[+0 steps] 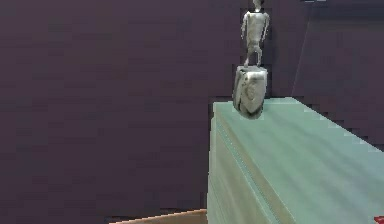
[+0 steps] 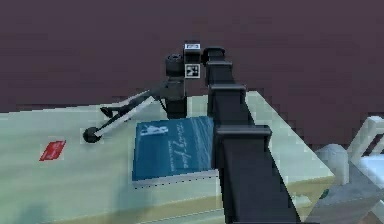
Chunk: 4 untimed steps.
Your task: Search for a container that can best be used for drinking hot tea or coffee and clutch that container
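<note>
Pale green tabletop (image 2: pixel 40 125) with blue book (image 2: pixel 175 148) and small red item (image 2: pixel 52 151); gripper (image 2: pixel 95 133) at bare surface beside book, holding nothing.

A pale green cabinet top (image 2: pixel 60 190) carries a blue book (image 2: pixel 178 148), lying flat just below and to the right of the gripper (image 2: pixel 98 125) in the arm side view. A small flat red item (image 2: pixel 52 151), too small to identify, lies to the gripper's lower left, apart from the book. In the forward view, a silvery statue (image 1: pixel 252 60) stands at the far corner of a pale green top (image 1: pixel 300 150), possibly the same piece.
</note>
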Tool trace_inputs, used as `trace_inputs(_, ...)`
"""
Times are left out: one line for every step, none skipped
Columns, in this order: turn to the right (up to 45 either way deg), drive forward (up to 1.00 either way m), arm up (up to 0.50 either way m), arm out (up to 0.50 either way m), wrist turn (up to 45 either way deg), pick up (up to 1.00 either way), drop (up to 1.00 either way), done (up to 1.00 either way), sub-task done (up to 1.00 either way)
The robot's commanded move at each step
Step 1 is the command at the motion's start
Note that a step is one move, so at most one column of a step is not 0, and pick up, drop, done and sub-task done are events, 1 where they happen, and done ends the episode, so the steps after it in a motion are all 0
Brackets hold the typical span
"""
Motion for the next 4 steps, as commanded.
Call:
trace_inputs(0.0, 0.0, 0.0, 0.0, 45.0, 0.0, 0.0, 0.0, 0.0)
trace_inputs(0.0, 0.0, 0.0, 0.0, 33.0, 0.0, 0.0, 0.0, 0.0)
trace_inputs(0.0, 0.0, 0.0, 0.0, 0.0, 1.0, 0.0, 0.0, 0.0)
trace_inputs(0.0, 0.0, 0.0, 0.0, 0.0, 0.0, 0.0, 1.0, 0.0)
